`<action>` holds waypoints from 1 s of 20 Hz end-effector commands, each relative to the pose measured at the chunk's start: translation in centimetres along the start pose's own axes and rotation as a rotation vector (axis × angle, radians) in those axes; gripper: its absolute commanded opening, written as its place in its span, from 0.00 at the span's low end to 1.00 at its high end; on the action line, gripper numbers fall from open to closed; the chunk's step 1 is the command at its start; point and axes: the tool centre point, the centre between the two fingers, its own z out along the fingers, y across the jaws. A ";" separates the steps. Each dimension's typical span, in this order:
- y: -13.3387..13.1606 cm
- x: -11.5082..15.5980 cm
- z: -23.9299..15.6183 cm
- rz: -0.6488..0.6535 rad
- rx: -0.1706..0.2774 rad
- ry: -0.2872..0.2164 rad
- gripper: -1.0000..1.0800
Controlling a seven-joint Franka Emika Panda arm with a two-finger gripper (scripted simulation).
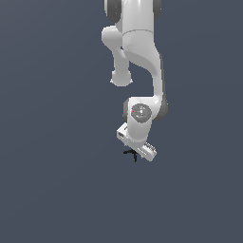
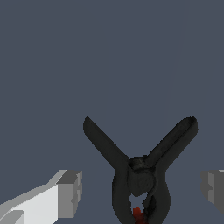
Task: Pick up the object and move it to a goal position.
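The object [image 2: 140,175] is a small black clamp-like thing with two spread prongs and a small red tip. In the wrist view it lies on the grey floor between my two fingers [image 2: 70,192], which stand wide apart on either side of it without touching it. My gripper [image 2: 142,192] is open. In the exterior view the object [image 1: 130,154] shows only as thin black prongs just under the white gripper [image 1: 137,151], which hangs low over it and hides most of it.
Plain dark grey floor [image 1: 57,180] all around. The white arm [image 1: 140,52] comes down from the top of the exterior view. No goal marker shows.
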 end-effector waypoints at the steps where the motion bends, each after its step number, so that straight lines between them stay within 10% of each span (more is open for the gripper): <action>1: 0.0 0.0 0.8 0.001 0.001 0.001 0.96; 5: -0.1 0.1 1.1 0.001 0.001 0.001 0.96; 6: -0.1 0.1 1.1 0.001 0.001 0.001 0.00; 20: -0.1 0.4 0.6 0.001 0.001 0.001 0.00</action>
